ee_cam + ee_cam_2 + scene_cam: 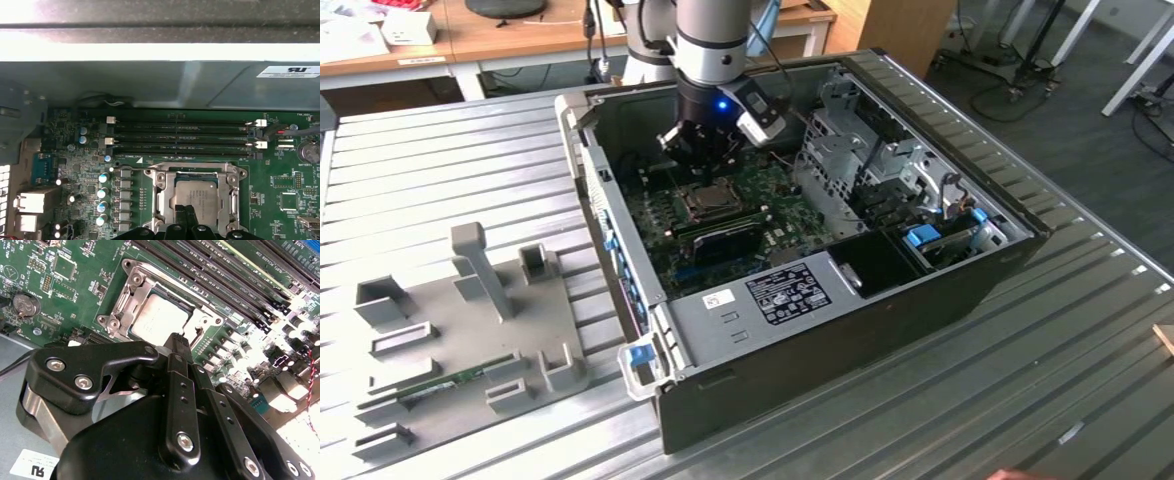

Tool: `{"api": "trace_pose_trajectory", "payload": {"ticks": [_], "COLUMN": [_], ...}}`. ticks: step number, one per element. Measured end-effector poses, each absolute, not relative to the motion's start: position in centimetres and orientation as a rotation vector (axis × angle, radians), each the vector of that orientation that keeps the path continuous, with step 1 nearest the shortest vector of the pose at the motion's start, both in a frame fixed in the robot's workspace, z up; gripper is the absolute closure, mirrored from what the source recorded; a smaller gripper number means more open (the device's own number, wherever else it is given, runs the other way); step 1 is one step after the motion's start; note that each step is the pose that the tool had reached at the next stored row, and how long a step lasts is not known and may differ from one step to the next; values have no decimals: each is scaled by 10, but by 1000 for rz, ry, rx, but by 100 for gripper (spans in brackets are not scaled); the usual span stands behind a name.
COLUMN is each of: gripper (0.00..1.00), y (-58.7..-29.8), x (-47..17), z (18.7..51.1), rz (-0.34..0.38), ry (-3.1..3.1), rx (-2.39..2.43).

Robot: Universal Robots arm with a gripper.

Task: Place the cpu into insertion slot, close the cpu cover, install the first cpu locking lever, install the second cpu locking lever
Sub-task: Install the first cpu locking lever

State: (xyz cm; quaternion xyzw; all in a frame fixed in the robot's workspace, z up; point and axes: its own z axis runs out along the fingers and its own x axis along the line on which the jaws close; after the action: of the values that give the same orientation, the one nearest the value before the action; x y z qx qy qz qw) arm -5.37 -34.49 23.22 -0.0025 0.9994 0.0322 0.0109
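The cpu (197, 196) lies flat in the insertion slot (236, 174) on the green motherboard, its silvery top showing. The cpu cover (163, 200) lies down around it as a metal frame. My gripper (187, 213) hangs just above the socket's edge, its black fingers pressed together with nothing between them. In the second wrist view the gripper (177, 341) has its tips at the rim of the socket, beside the cpu (159, 316). From the exterior view the gripper (700, 165) sits inside the open computer case, right over the cpu (708, 203).
Long black memory slots (185, 135) run beside the socket, with the case wall (150, 85) behind them. A row of capacitors (102, 192) stands on the other side. A metal drive cage (854, 150) rises at the exterior view's right. A grey fixture tray (467, 330) lies on the table.
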Motion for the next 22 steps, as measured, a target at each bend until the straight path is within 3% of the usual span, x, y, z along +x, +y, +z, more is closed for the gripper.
{"api": "trace_pose_trajectory", "payload": {"ticks": [22], "gripper": [90], "y": [-345], "x": [-91], "z": [232], "rz": [107], "ry": [3102], "rx": [-9]}}
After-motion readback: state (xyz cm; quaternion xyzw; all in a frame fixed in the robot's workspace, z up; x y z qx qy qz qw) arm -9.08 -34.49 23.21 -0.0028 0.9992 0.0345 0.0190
